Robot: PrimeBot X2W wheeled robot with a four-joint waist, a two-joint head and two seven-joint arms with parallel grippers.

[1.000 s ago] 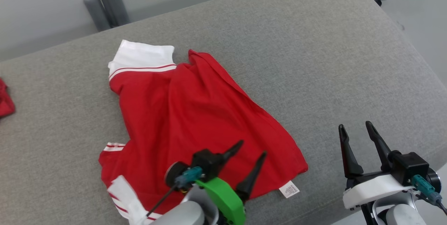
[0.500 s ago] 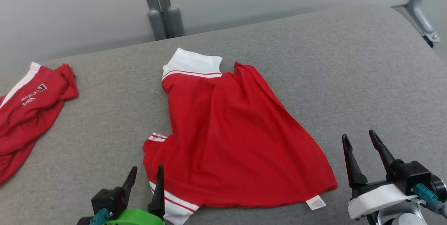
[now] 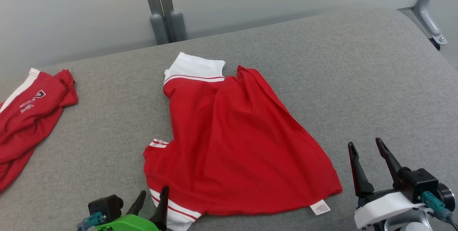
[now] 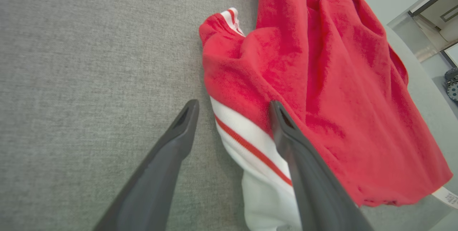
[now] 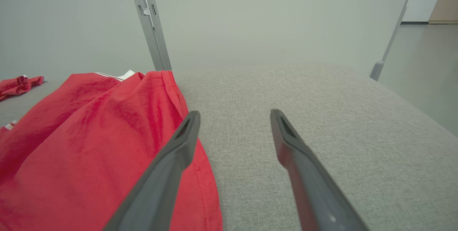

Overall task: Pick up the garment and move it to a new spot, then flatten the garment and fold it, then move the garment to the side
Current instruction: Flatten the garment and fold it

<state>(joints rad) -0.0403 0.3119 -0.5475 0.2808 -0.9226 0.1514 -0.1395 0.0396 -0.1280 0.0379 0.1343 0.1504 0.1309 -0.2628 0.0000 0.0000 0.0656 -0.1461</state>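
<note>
Your head camera looks forward and down from well above the grey woven-fabric pad (image 3: 357, 62), taking in the whole red short-sleeved shirt with white striped cuffs (image 3: 232, 134) at centre. Your left wrist camera hangs close over the pad, facing forward and slantwise down, shirt from 12 to 4 o'clock. Your right wrist camera sits low, facing almost level across the pad toward the pale grey wall (image 5: 268, 16), shirt at 8 o'clock. All three share shirt and pad.

Crumpled red cloth (image 3: 32, 111), white stripe — far left on grey cushion (image 3: 357, 80); grey posts (image 3: 158, 27) behind.
</note>
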